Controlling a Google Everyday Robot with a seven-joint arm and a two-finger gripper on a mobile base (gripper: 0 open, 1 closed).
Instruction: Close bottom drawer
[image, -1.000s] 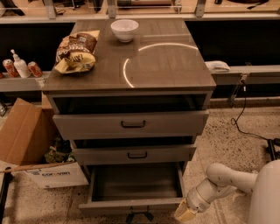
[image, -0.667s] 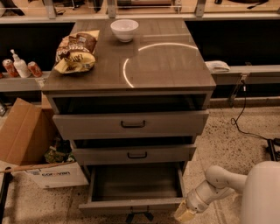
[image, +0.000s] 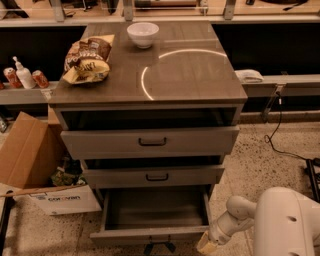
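The bottom drawer of the grey wood-grain cabinet is pulled far out, showing its dark grey inside. Its small black bar handle sits at the lower frame edge. My gripper is low at the drawer's front right corner, just right of the drawer front, at the end of my white arm. Whether it touches the drawer is unclear.
The middle drawer and the tall top drawer stand slightly open. A chip bag and a white bowl sit on the cabinet top. An open cardboard box stands left of the cabinet. A cable lies on the floor at right.
My arm's white body has come further into view at the lower right. The gripper has stayed by the drawer's front right corner. The drawer has not visibly moved.
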